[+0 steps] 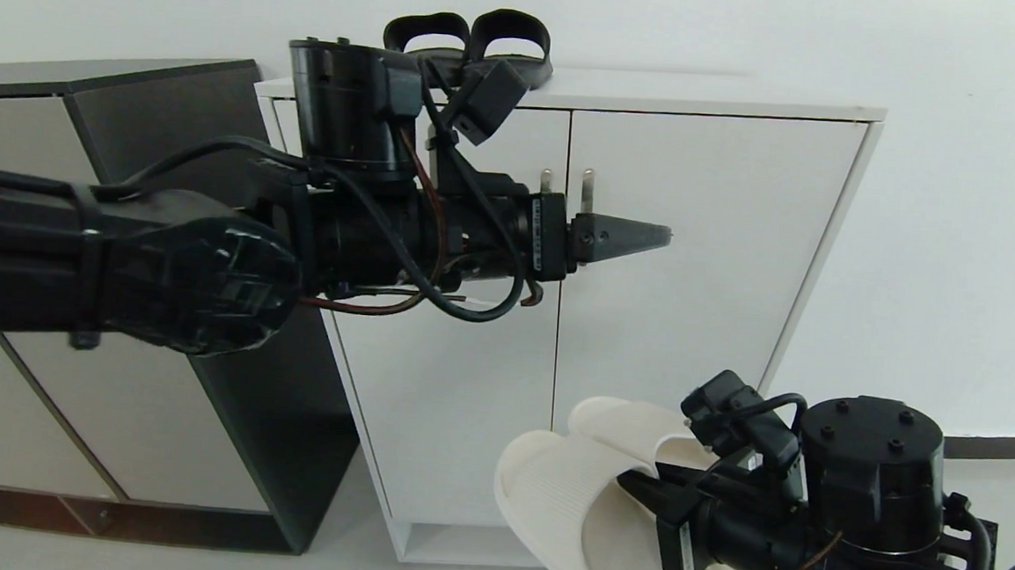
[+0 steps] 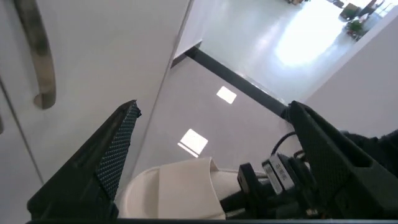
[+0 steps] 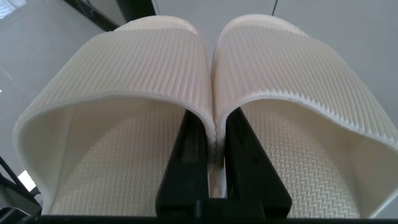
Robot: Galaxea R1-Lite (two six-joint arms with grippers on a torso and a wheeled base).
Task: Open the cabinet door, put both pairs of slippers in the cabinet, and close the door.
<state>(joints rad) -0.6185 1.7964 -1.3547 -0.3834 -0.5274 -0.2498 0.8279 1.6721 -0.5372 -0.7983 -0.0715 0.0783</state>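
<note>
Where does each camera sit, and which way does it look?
Head view: robot's head, facing the shut white cabinet; left arm and right arm show.
Left wrist view: left wrist, past the open left gripper toward a door handle.
Right wrist view: right wrist, along the right gripper clamping the white slippers.
Shared: white slippers, all three.

A dark-framed unit [image 1: 287,430] with pale grey panels stands on the floor [image 1: 349,566] against the white wall [image 1: 958,260]. A black strip [image 2: 236,74] crosses the glossy floor, near bright light patches [image 2: 194,140].
</note>
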